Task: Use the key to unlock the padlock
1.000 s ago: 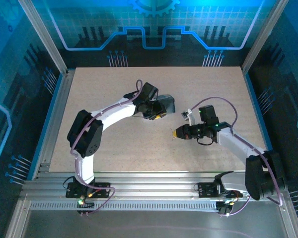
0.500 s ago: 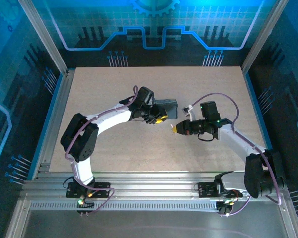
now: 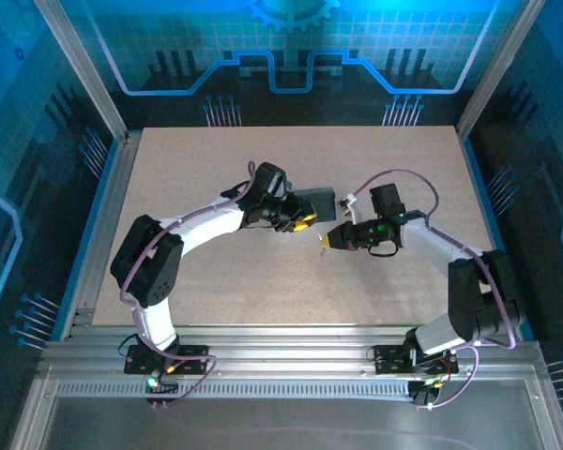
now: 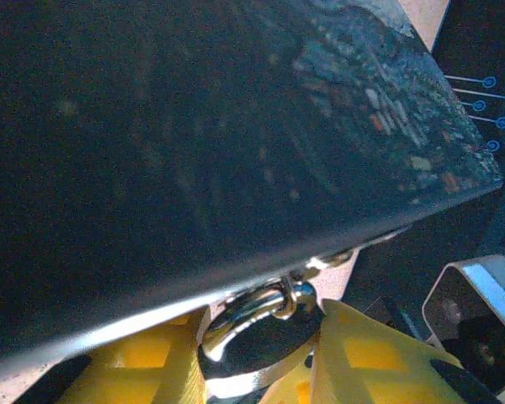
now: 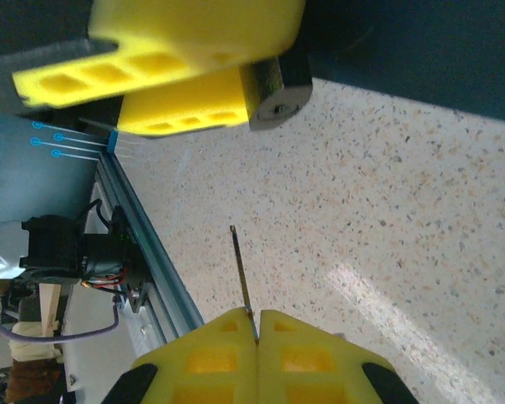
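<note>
Right arm has swung in, folks: its elbow is tucked closer than a second ago, and the right gripper has crept up and left, narrowing the gap to the left gripper.

Count them up: two arms, two grippers, one key, one padlock, one tin, all gathered near the middle of the bench.

Right gripper first. The yellow fingers are clenched tight together, and the key is pinched in the seam between them. Just its thin blade pokes out, aimed toward the padlock. The tip is clear of the lock, with speckled benchtop between the two.

Over to the left gripper, which is grasping the padlock with one yellow finger on each side of the body. At the top of the lock, the shiny shackle meets a small metal loop at the edge of the dark blue tin. From the right wrist, the padlock's round end faces the key, and the tin sits just behind it.
</note>
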{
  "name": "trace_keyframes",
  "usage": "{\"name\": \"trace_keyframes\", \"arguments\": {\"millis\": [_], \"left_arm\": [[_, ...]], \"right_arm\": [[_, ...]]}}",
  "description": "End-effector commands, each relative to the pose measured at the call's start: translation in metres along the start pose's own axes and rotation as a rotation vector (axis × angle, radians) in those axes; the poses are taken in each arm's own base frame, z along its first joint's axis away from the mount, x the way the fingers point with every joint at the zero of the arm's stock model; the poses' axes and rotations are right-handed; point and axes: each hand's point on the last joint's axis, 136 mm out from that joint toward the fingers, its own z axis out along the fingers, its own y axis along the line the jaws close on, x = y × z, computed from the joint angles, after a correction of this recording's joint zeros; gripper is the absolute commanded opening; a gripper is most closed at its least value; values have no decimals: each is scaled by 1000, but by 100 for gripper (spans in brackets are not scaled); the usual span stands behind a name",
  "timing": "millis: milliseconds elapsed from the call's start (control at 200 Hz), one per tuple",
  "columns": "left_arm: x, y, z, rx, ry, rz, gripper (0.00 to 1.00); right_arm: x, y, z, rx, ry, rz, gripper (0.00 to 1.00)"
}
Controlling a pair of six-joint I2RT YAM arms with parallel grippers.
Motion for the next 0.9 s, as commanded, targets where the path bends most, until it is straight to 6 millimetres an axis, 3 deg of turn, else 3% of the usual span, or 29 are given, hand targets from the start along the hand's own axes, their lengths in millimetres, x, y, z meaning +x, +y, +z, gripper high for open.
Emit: {"name": "trace_keyframes", "arguments": {"millis": [0, 320, 895], "left_arm": [[7, -22, -13, 68, 30, 28, 3], [4, -26, -16, 77, 31, 35, 2], [5, -27, -16, 86, 46, 48, 2]], "right_arm": [[-19, 8, -5, -39, -16, -57, 0], [-25, -11, 5, -19, 17, -37, 0], [-30, -13, 6, -63, 6, -30, 0]]}}
